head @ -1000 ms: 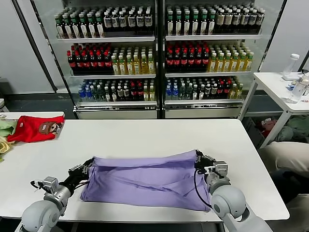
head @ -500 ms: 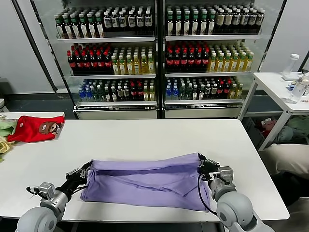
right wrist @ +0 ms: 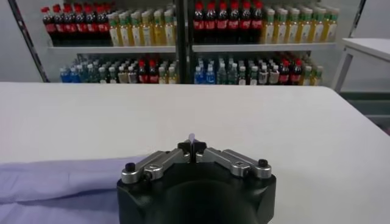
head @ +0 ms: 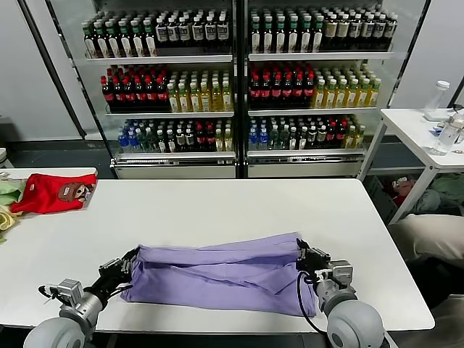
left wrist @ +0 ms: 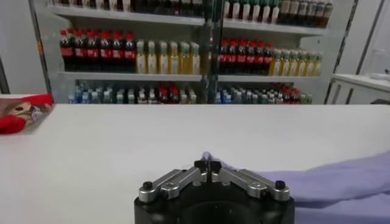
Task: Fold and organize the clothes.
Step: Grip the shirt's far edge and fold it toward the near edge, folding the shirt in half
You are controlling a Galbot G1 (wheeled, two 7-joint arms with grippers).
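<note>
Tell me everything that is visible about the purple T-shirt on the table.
The purple T-shirt is light lavender, of soft, thin-looking cloth, with creases and slack folds. It lies folded over into a wide band on the near part of the white table, close to its front edge. No print shows. The left gripper pinches its upper left corner and the right gripper its upper right corner, both with jaws shut on the cloth. The wrist views show a little cloth sticking out between the shut jaws.

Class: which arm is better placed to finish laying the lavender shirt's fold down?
Neither alone: the left gripper and right gripper each pinch one end of the T-shirt, so both lower together.
</note>
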